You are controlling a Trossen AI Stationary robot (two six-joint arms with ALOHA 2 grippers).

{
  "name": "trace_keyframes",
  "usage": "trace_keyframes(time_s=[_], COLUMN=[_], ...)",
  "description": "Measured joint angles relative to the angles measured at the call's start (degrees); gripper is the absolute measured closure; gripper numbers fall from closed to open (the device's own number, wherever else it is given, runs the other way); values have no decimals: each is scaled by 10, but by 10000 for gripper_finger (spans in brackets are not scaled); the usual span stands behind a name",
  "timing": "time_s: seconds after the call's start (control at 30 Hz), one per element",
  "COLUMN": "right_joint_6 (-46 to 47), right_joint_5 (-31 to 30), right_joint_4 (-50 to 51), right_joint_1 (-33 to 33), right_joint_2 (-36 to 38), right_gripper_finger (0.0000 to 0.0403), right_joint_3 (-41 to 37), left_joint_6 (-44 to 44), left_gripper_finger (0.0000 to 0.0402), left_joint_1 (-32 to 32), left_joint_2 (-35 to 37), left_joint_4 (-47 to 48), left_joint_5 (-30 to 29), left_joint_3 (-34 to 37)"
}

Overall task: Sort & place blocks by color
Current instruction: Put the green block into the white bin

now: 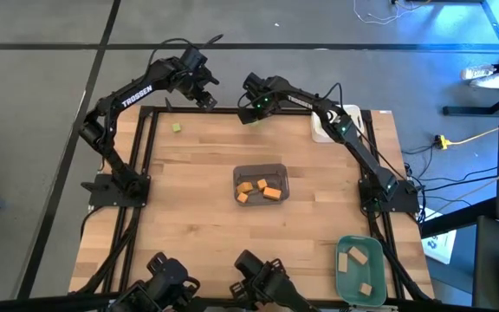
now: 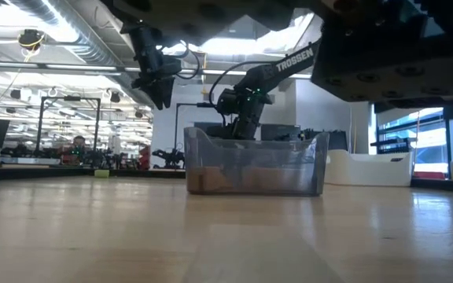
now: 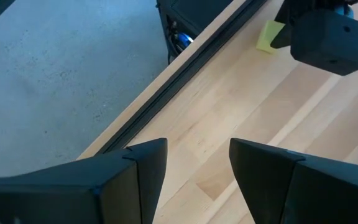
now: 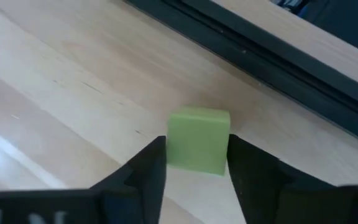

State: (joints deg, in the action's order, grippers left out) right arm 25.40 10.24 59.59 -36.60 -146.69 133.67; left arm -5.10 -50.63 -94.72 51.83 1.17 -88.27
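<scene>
My right gripper [image 4: 197,171] is low over the table's far edge, near the middle [image 1: 251,113], shut on a light green cube [image 4: 199,146]. That cube [image 3: 268,36] also shows in the left wrist view, beside the right gripper. My left gripper [image 3: 197,168] hangs open and empty above the far edge [image 1: 204,97], raised well off the wood [image 2: 160,79]. A second light green block [image 1: 177,127] lies loose on the table near the far left corner. Orange blocks [image 1: 258,191] lie in the grey tray [image 1: 280,169]. Tan blocks [image 1: 356,254] lie in the green tray [image 1: 343,247]. My right gripper pinches the light green cube by two opposite side faces [image 4: 174,149], one finger on each. The fingers [image 4: 145,171] come slanting down from above. The cube sits upright between them, at or just over the wood; I cannot tell whether it is lifted clear.
A white tray [image 1: 323,130] sits at the far right corner, partly under the right arm. The grey tray [image 2: 254,165] stands mid-table. A black frame rail [image 4: 272,53] runs along the far edge just beyond the cube. Bare wood stretches left and near.
</scene>
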Motion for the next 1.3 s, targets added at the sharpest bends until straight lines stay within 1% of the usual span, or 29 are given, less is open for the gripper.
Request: trace_keyframes(time_s=[0.1, 0.17, 0.27, 0.33, 0.63, 0.77, 0.9, 0.97, 1.03, 1.1, 1.3], right_joint_6=[-1, -5, -30, -45, -103, -126, -141, -145, -148, -150, -169], right_joint_5=[8, 8, 6, -8, -41, -90, -127, -158, -202, -243, -256], right_joint_4=[-1, -1, 1, 10, 101, 156, 227, 263, 302, 306, 304], right_joint_1=[0, 0, 0, 0, 1, 10, 17, 18, 20, 21, 23], right_joint_2=[0, 1, 1, 1, 8, 17, 33, 39, 44, 50, 73], right_gripper_finger=[267, 273, 273, 273, 275, 275, 275, 276, 276, 276, 277], right_joint_3=[0, 0, 0, 0, 12, 13, 13, 13, 13, 11, 10], left_joint_6=[0, -1, -10, -17, -16, -16, -17, -22, -29, -30, -31], left_gripper_finger=[234, 234, 234, 234, 234, 234, 234, 234, 234, 234, 234], left_joint_1=[0, 0, 0, 0, 0, 0, 0, 0, 0, 0, 0], left_joint_2=[0, 0, 0, 0, 0, 0, 0, 0, 0, 0, 0], left_joint_4=[0, 0, 0, 0, 0, 0, 0, 0, 0, 0, -6], left_joint_5=[0, 0, 0, 0, 0, 0, 0, -1, -2, -1, 0], left_joint_3=[0, 0, 0, 0, 0, 0, 0, 0, 0, 0, 0])
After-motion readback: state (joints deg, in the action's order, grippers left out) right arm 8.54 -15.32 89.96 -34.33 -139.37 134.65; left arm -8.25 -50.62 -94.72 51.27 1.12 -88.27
